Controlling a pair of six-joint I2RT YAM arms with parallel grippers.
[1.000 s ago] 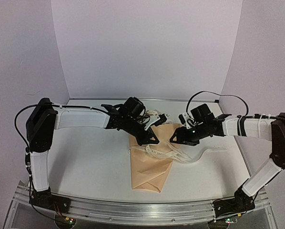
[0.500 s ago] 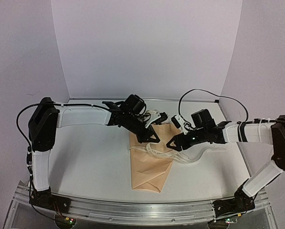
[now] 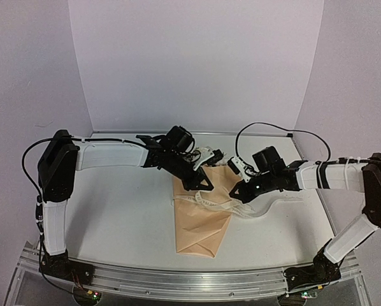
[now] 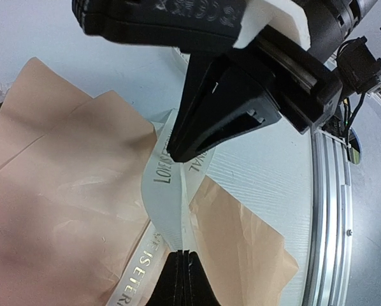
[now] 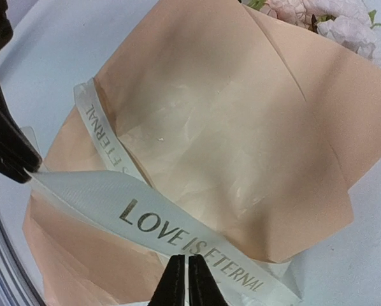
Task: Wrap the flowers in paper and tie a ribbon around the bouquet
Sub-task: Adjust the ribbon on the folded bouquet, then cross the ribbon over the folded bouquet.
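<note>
At the middle of the white surface (image 3: 123, 217), the left claw (image 3: 206, 185) has its fingers pressed together on the cream ribbon (image 3: 211, 203), pinching it just over the upper left part of the bouquet (image 3: 200, 223). Facing it from the right, the right claw (image 3: 234, 194) is likewise closed, its tips meeting on the same ribbon near the bouquet's right edge. The two claws sit close, with a short span of ribbon printed "LOVE IS ETERNAL" between them. More ribbon loops across the tan kraft paper (image 5: 229, 146) and trails off to the right onto the surface. The paper is folded into a cone, narrow end toward the arm bases, and pale pink flowers (image 5: 334, 22) show at its wide far end
</note>
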